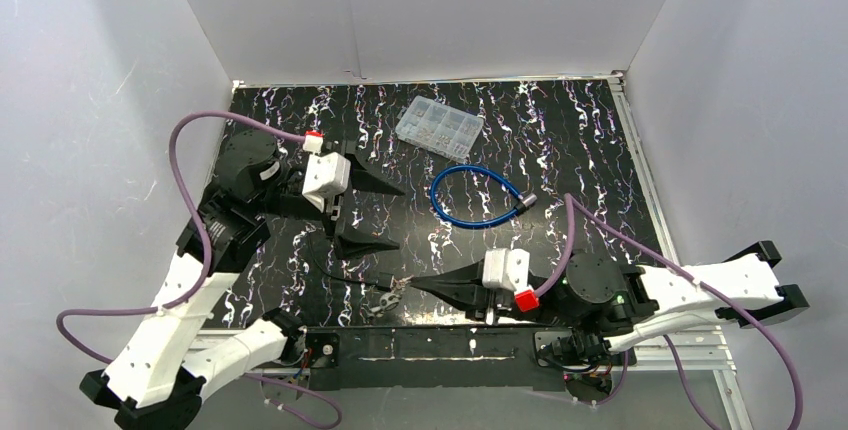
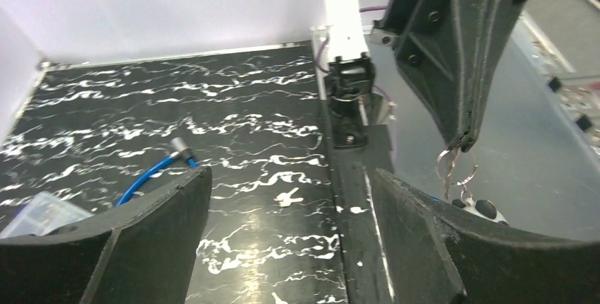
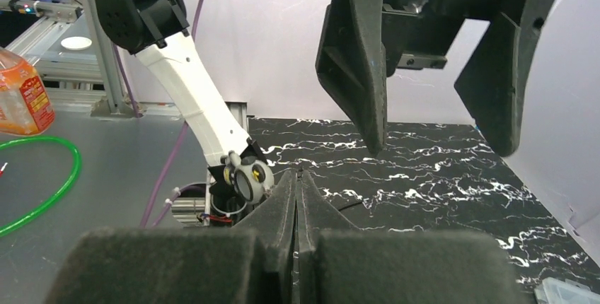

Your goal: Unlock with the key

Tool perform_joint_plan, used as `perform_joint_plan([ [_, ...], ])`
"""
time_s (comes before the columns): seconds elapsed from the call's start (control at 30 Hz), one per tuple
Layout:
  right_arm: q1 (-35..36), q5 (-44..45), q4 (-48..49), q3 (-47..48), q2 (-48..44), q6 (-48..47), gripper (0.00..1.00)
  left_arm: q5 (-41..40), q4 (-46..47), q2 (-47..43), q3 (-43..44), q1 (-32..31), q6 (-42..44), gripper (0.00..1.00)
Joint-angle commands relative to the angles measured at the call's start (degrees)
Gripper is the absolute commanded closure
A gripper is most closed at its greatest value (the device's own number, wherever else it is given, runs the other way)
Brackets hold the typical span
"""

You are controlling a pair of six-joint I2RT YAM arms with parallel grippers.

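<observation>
The blue cable lock (image 1: pixel 472 195) lies in a loop on the black marbled table, its metal lock cylinder (image 1: pixel 527 201) at the right end. It also shows in the left wrist view (image 2: pixel 148 179). My right gripper (image 1: pixel 412 282) is shut on the key and holds it near the table's front edge; the key ring (image 1: pixel 385 297) hangs from its tips. In the left wrist view the key ring (image 2: pixel 456 170) dangles below the right fingertips (image 2: pixel 463 141). In the right wrist view my right gripper (image 3: pixel 298 173) is pressed shut and the key is hidden. My left gripper (image 1: pixel 398 218) is open and empty, left of the lock.
A clear compartment box (image 1: pixel 438 125) sits at the back of the table and shows in the left wrist view (image 2: pixel 35 212). White walls enclose the table. Off the table, an orange bottle (image 3: pixel 21 92) and green tube (image 3: pixel 49 184) lie on a grey surface.
</observation>
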Motion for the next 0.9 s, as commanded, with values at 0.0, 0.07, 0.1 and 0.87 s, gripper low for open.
perform_joint_plan([
  [0.0,1.97,-2.36,8.25,3.91,0.80,-0.36,0.99,11.69,-0.41,-0.36,1.92,-0.24,-5.46,0.20],
  [0.07,1.61,-2.83,7.57,4.89,1.26,-0.53,0.99,12.65,-5.89,-0.49,3.14,-0.25,-1.21,0.20],
  [0.1,1.50,-3.06,7.25,5.20,1.30,-0.49,0.99,12.09,-9.25,-0.75,3.68,-0.24,0.99,0.19],
  [0.87,0.16,2.12,13.92,6.29,5.18,-6.77,0.99,12.17,-11.89,-3.12,2.81,-0.25,0.63,0.48],
])
